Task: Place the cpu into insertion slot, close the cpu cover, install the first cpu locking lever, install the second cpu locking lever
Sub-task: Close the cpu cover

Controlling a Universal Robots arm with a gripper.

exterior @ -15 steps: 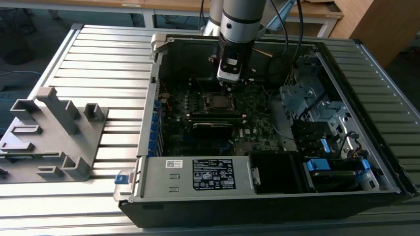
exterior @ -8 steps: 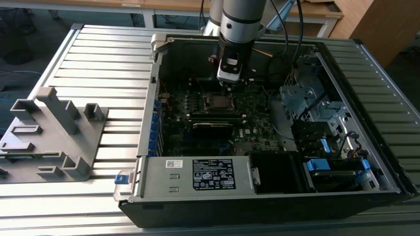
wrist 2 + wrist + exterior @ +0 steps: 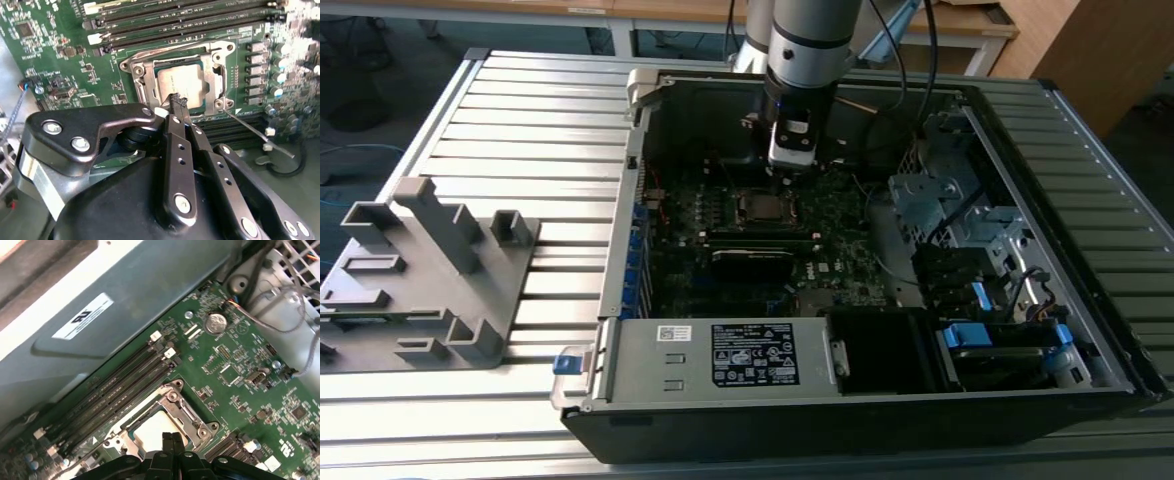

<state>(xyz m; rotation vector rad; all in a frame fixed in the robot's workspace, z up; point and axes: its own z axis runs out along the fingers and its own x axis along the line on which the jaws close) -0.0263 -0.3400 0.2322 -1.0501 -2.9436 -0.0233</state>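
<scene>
Pinched shut and empty, the claw [image 3: 178, 102] hangs at the edge of the cpu cover [image 3: 218, 75] beside the seated cpu [image 3: 182, 82]; a skewed push could slip off and gouge the motherboard [image 3: 65, 30].

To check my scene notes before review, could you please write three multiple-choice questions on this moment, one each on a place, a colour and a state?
1. Where is the cpu?
A. held up by the gripper
B. on the motherboard, framed by the cpu cover
C. off the motherboard

2. What colour is the motherboard?
A. green
B. red
C. white

3. How is the gripper?
A. wide open
B. shut, with nothing between its fingertips
C. shut on the cpu

Answers:
1 B: in the second wrist view the cpu's grey top shows through the window of the cpu cover, which lies flat.
2 A: the board is green in both wrist views.
3 B: in both wrist views the fingertips meet, at the edge of the cpu cover.
</scene>
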